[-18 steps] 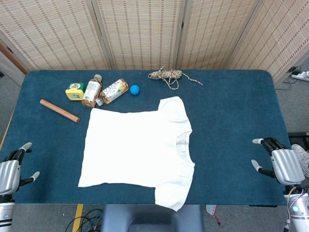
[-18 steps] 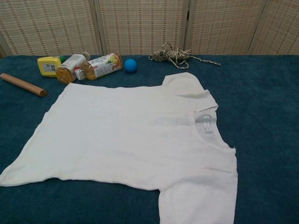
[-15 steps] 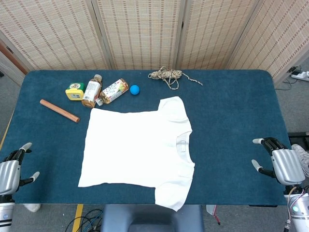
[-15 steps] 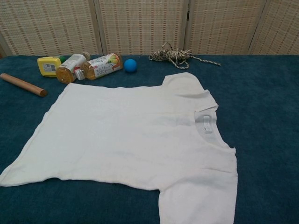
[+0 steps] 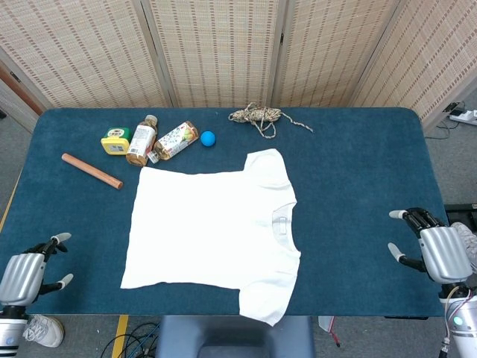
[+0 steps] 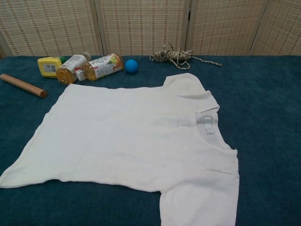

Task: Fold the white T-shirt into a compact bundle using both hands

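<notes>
The white T-shirt (image 5: 212, 231) (image 6: 131, 141) lies spread flat on the blue table (image 5: 358, 186), collar toward the right and hem toward the left. One sleeve hangs over the near table edge. My left hand (image 5: 26, 272) hovers at the near left corner, fingers apart, holding nothing. At the near right edge my right hand (image 5: 432, 250) is likewise open and empty. Both hands are well clear of the shirt. The chest view shows neither hand.
Behind the shirt lie a wooden rolling pin (image 5: 91, 171), a yellow container (image 5: 115, 140), two bottles (image 5: 141, 140) (image 5: 176, 140), a blue ball (image 5: 208, 138) and a bundle of rope (image 5: 257, 116). Wicker screens (image 5: 223, 52) close the back.
My left hand has shifted a little to the right and lower in the head view. The shirt and the right hand have not moved.
</notes>
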Robot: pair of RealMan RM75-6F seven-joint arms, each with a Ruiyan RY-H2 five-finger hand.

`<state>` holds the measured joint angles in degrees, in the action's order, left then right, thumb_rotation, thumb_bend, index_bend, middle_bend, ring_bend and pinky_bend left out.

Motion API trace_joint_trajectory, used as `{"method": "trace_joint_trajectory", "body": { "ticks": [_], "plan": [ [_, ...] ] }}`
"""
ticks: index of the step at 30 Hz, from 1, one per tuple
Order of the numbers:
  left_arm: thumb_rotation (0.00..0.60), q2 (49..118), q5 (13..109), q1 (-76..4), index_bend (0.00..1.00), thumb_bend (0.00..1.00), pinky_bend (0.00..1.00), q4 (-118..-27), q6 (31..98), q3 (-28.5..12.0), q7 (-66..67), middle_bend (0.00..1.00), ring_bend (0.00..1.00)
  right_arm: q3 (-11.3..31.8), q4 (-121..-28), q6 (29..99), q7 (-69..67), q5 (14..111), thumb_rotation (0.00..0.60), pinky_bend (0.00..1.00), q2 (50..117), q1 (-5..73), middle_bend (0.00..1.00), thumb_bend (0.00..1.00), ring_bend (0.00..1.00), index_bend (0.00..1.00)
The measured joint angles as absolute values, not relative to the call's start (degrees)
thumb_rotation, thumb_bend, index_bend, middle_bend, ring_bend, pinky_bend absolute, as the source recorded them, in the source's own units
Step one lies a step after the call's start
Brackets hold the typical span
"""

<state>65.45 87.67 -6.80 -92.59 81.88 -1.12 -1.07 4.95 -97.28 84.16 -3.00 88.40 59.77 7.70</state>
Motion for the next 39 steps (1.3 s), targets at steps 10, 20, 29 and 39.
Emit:
{"method": "trace_joint_trajectory", "body": {
  "ticks": [10, 20, 29, 39],
  "plan": [
    [0.600, 68.9, 95.7, -10.8, 0.36, 0.18, 0.93, -87.2, 78.0, 1.9, -1.5, 0.87, 0.79, 4.8, -98.0, 84.0, -2.4, 88.8, 0.600, 0.41, 59.3, 8.0, 0.33, 0.28, 0.26, 0.27],
    [0.600, 73.9, 98.2, -15.3, 0.37, 0.18, 0.94, -84.4, 70.7, 4.3, 0.8, 0.91, 0.83, 4.5, -98.3, 83.6, -2.2, 88.6, 0.600, 0.41, 59.3, 8.0, 0.33, 0.29, 0.27, 0.27],
    [0.600, 78.2, 96.7, -16.8, 0.39, 0.18, 0.94, -80.7, 67.8, 5.0, 1.2, 0.91, 0.83, 4.4, -98.5, 83.8, -2.2, 88.6, 0.600, 0.41, 59.1, 7.7, 0.33, 0.29, 0.26, 0.27],
    [0.600, 80.4, 94.3, -17.8, 0.40, 0.18, 0.94, -78.3, 66.0, 4.9, 1.7, 0.92, 0.84, 4.2, -98.7, 84.1, -2.0, 88.5, 0.600, 0.41, 59.0, 7.5, 0.33, 0.29, 0.26, 0.27]
  ]
}}
